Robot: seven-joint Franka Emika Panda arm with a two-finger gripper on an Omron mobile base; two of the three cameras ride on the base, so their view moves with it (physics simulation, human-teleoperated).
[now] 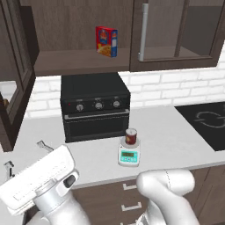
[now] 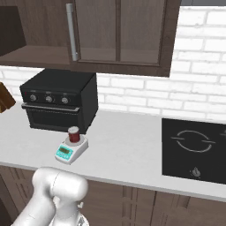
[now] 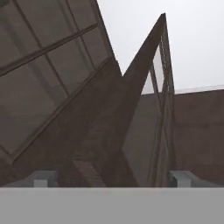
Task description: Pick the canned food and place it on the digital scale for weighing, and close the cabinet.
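Pointing up close at the cabinet (image 3: 109, 131) door edge and glass, gripper (image 3: 112, 178) tips spread wide, gripping nothing. Sitting well apart from it — canned food (image 1: 131, 136) upright on the digital scale (image 1: 129, 155), just in front of the toaster oven (image 1: 94, 105). Standing open — left cabinet door.

The tool (image 3: 113, 179) points upward, its tips spread apart, holding nothing.

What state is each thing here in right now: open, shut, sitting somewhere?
Small dark-red can: upright on the scale's plate.
White and teal scale: on the counter, display lit.
Dark brown wall cabinet: left door open, right door shut.
Black toaster oven: door shut.
Fingers: apart, holding nothing.
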